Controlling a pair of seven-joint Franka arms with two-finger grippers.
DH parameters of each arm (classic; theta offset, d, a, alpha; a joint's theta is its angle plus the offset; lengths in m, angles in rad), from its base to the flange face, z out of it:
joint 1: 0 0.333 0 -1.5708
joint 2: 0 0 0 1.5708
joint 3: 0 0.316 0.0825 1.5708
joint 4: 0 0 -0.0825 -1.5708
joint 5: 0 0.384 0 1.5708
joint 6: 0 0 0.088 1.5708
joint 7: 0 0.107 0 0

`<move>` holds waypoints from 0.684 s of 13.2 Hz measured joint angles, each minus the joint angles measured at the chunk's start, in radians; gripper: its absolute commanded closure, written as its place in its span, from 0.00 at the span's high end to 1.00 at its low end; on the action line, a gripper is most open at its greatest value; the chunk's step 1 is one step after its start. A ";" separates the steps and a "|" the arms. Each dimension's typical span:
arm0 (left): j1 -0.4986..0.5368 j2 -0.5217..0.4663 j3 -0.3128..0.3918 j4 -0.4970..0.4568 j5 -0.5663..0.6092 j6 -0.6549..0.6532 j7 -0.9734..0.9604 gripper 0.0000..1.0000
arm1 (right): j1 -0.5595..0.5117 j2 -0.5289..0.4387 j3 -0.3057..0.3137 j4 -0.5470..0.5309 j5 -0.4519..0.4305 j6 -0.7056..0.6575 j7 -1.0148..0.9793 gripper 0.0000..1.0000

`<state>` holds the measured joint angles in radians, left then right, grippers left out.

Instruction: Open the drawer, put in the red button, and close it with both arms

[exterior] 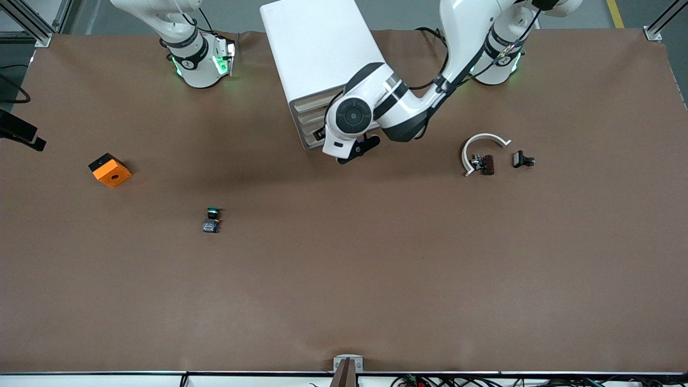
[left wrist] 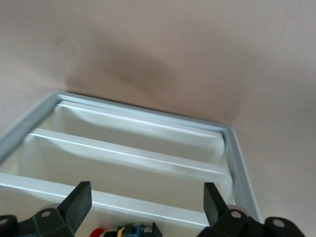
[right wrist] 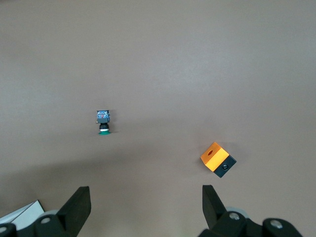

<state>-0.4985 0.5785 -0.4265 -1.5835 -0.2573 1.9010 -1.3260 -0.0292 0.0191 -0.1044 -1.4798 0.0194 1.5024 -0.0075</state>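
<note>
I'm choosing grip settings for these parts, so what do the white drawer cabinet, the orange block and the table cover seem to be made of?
White drawer cabinet: probably smooth plastic; its top is even and lightly glossy, and its drawer fronts look moulded.
Orange block: likely matte plastic, uniform orange with crisp edges over a black base, possibly printed.
Table cover: seemingly a soft brown mat or sheet, matte, with slight ripples along its edges.
</note>
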 measured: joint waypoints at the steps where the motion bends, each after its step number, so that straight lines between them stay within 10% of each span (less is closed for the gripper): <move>1: 0.018 -0.007 0.012 0.023 0.005 -0.036 0.000 1.00 | 0.000 -0.021 0.000 -0.025 0.000 0.007 0.000 1.00; 9: 0.188 -0.165 0.020 0.059 0.171 -0.156 0.022 1.00 | -0.015 -0.055 0.013 -0.060 0.000 0.016 -0.040 1.00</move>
<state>-0.3109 0.4137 -0.4068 -1.5241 -0.0863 1.7448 -1.3041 -0.0445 -0.0359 -0.0910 -1.5394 0.0194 1.5181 -0.0472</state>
